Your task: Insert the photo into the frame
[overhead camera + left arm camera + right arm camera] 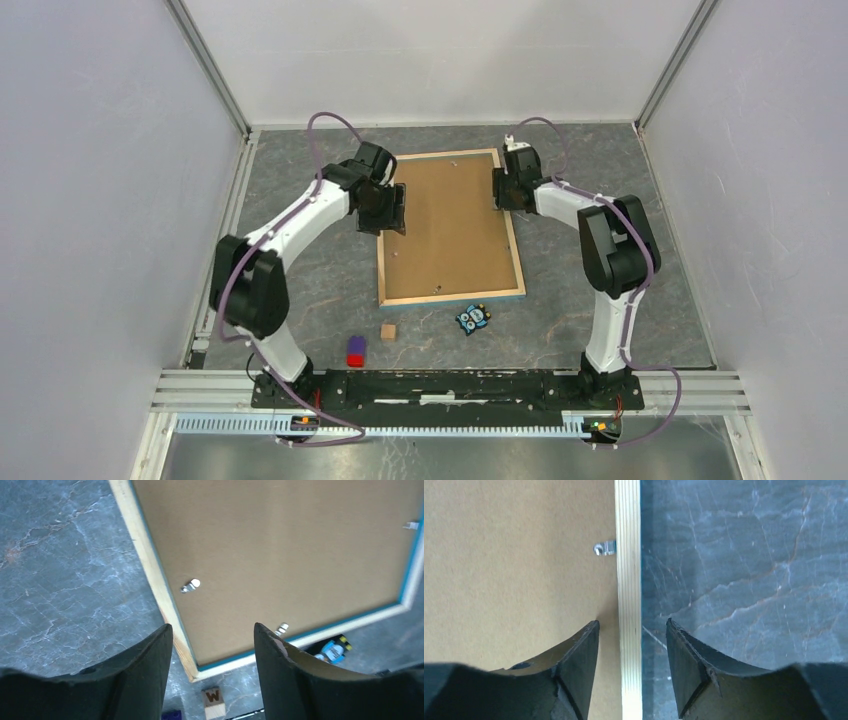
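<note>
The frame (450, 296) lies face down in the middle of the table, its light wood back rim up and a thin blue edge showing. The brown backing board (448, 225) fills it, held by small metal clips (190, 585). The photo is hidden. My left gripper (392, 210) is open and empty over the frame's left rim (149, 565). My right gripper (500, 190) is open and empty, its jaws on either side of the right rim (628, 580), one over the board (514, 555) and one over the table. It also shows in the right wrist view (632, 622).
A small wooden block marked W (388, 331) lies near the frame's near left corner. A red and purple block (355, 351) sits closer to the arm bases. A blue toy (473, 318) lies just below the frame's near edge. Enclosure walls stand on three sides.
</note>
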{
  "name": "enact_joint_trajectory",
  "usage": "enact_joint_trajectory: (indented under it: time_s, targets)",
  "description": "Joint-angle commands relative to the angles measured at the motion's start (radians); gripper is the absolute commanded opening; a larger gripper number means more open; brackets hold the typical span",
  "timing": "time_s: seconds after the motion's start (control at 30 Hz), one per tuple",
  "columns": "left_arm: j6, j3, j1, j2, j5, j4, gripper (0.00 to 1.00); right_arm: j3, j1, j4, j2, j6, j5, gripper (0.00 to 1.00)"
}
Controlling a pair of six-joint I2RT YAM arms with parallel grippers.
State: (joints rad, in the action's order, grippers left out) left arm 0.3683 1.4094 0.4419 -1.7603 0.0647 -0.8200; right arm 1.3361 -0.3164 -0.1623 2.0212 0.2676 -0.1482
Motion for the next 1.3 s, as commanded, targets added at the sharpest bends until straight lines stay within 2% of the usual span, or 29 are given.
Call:
enact_joint_trajectory:
  time_s: [0.0,0.13,0.27,0.33,0.67,0.83,0.97,1.1,1.27]
  targets:
    - [-0.034,-0.046,0.011,0.131,0.071,0.077,0.68,-0.109,0.006,-0.003,-0.066,0.043,0.024,0.54]
    - [-0.021,-0.081,0.022,0.192,0.119,0.113,0.69,-0.149,0.007,-0.037,-0.063,0.134,-0.050,0.37]
    - [-0.009,-0.091,0.038,0.228,0.166,0.133,0.70,-0.198,0.007,-0.072,-0.078,0.215,-0.137,0.10]
    - [-0.005,-0.093,0.038,0.243,0.169,0.136,0.70,-0.225,0.008,-0.085,-0.099,0.270,-0.185,0.00]
    - [0.016,-0.105,0.038,0.303,0.214,0.157,0.70,-0.243,0.064,-0.105,-0.145,0.546,-0.180,0.00]
    - [0.040,-0.118,0.037,0.343,0.282,0.187,0.71,-0.345,0.065,-0.063,-0.187,0.735,-0.131,0.00]
    - [0.066,-0.129,0.017,0.358,0.333,0.212,0.72,-0.498,0.009,0.066,-0.274,0.912,-0.141,0.00]
    - [0.102,-0.144,-0.066,0.359,0.380,0.238,0.73,-0.536,-0.092,0.035,-0.309,1.095,-0.231,0.00]
    - [0.138,-0.170,-0.167,0.353,0.388,0.270,0.75,-0.534,-0.228,0.012,-0.298,1.277,-0.311,0.13]
